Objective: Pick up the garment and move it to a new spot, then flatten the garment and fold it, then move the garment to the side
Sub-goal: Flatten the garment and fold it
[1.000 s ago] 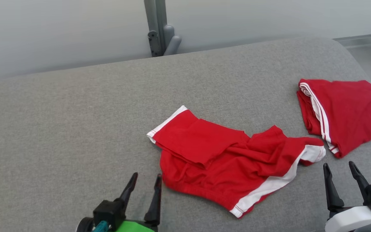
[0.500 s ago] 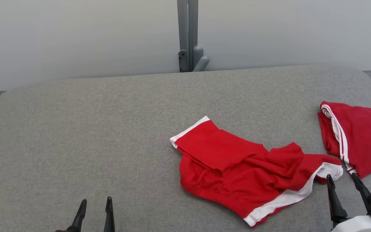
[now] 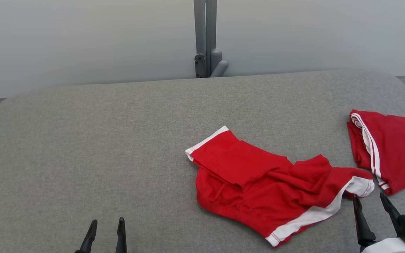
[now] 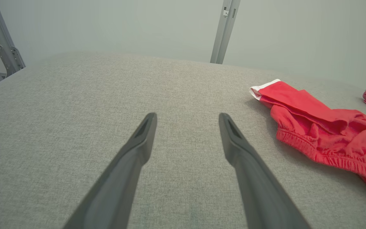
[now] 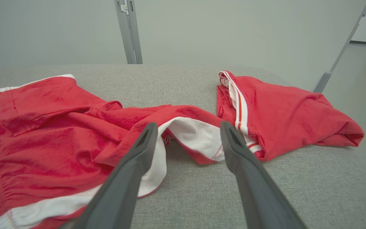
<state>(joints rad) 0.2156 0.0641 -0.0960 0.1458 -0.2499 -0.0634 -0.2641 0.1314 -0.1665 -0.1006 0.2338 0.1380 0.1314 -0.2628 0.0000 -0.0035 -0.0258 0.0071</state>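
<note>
garment (image 3: 265,189): crumpled red shorts, right of centre, toward near edge of grey surface (image 3: 100,140)
right gripper (image 3: 368,195): jaws parted, empty, just beside white hem
left gripper (image 3: 107,220): jaws parted, empty, well apart
tip: i'd pinch the hem, clear of folded shorts (image 3: 396,151)

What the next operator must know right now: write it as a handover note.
Left pincer: open, empty, over bare grey table.
Right pincer: open, empty, pointing at the white hem of the crumpled red shorts.
Those shorts lie mid-table, rumpled.
Folded red shorts sit at the table's right edge.
Done on the crumpled pair: nothing.
Left: grasp, relocate, flatten, fold, set aside.
</note>
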